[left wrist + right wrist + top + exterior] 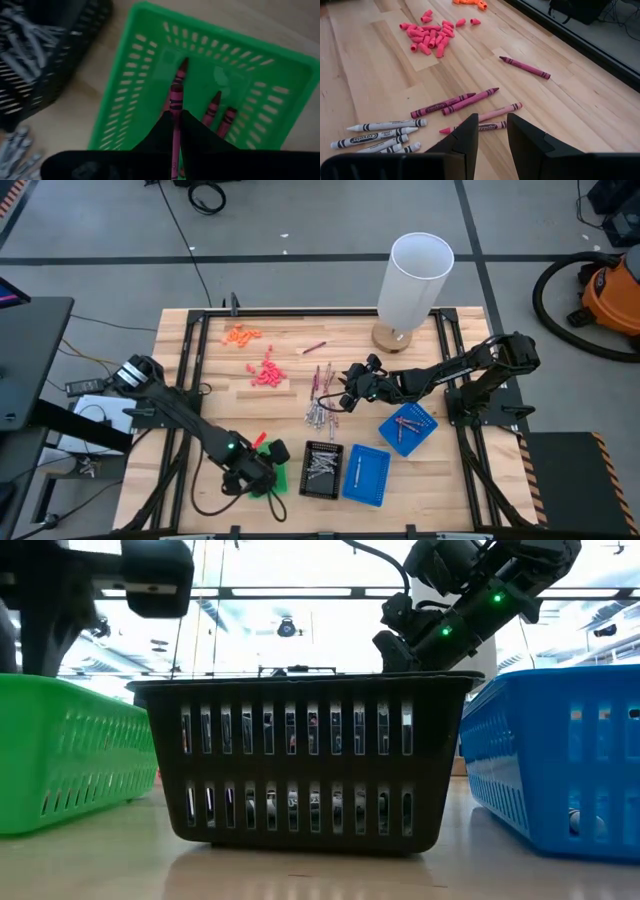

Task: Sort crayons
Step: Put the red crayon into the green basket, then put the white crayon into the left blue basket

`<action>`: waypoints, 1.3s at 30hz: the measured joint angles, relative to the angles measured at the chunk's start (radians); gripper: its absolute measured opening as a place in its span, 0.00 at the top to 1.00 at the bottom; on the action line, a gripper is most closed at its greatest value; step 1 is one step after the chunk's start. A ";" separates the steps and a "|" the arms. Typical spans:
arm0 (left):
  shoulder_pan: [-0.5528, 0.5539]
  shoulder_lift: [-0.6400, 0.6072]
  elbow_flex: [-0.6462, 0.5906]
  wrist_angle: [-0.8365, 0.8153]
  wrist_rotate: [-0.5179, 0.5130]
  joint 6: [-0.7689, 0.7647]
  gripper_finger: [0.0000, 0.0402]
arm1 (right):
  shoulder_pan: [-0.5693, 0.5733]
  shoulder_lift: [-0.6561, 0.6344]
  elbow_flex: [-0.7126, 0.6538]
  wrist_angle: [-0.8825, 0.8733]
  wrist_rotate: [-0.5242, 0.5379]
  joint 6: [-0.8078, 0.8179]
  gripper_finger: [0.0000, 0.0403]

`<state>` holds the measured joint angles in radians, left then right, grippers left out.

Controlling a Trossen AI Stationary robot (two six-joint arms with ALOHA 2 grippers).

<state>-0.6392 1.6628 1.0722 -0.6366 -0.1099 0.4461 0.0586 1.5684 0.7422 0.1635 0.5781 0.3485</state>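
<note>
Left gripper (175,132), pinching a crayon (175,100), should release low inside the green tray (150,30); right gripper (492,131) spread.

I see three baskets in a row along the near edge: one (268,477) under my left gripper (262,467), one (322,470) in the middle holding crayons (320,467), another (365,475) right of it. A fourth basket (408,427) sits behind, rightward. Loose crayons (455,102) lie mid-table, just ahead of my right gripper (492,135).

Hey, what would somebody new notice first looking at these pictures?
Probably the left gripper shut on a maroon crayon above the green tray at the table's front. Next, the right gripper, open, over loose crayons mid-table, with a tall white cylinder behind.
</note>
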 joint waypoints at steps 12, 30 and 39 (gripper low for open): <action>0.000 0.047 0.000 -0.001 0.027 -0.004 0.86 | 0.000 0.000 0.000 0.000 0.000 0.000 0.73; 0.003 0.046 0.087 -0.147 -0.366 0.087 0.65 | 0.000 0.000 0.000 0.000 -0.001 -0.002 0.73; 0.148 0.046 0.082 -0.099 -0.473 0.025 0.65 | 0.000 0.000 0.000 0.000 -0.003 -0.003 0.73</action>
<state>-0.4913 1.7088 1.1537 -0.7357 -0.5825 0.4712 0.0586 1.5684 0.7422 0.1631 0.5751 0.3458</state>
